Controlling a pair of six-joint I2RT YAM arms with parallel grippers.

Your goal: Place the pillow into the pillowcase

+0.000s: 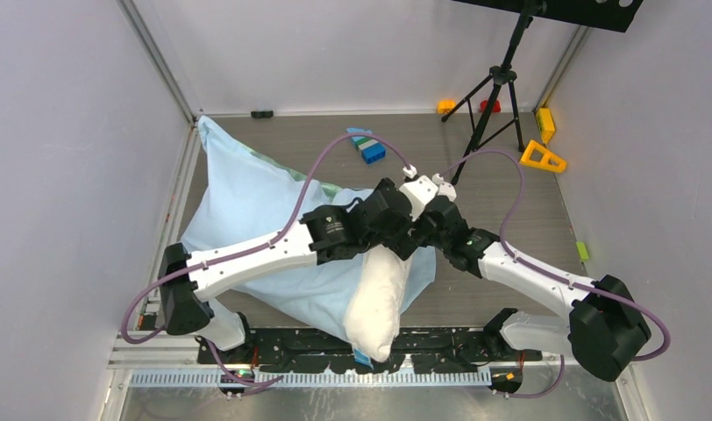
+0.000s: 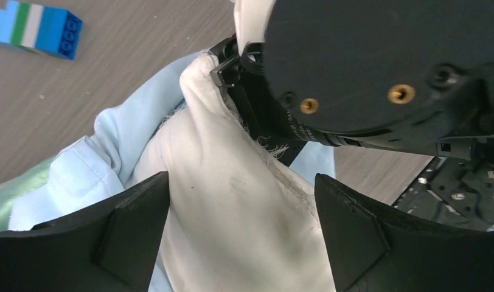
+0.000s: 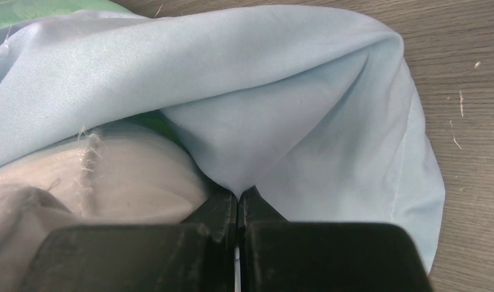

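Observation:
The white pillow lies at the near middle, its blue tag at the near corner. Its far end sits in the mouth of the light-blue pillowcase, which spreads out to the left. My left gripper is open and straddles the pillow's far end, one finger on each side. My right gripper is shut on a fold of the pillowcase at the mouth, with the pillow just to its left. The right gripper's body fills the upper right of the left wrist view.
A blue, green and white toy block lies beyond the grippers and shows in the left wrist view. A black tripod stands at the back right. Yellow pieces, an orange one and a red one lie near it.

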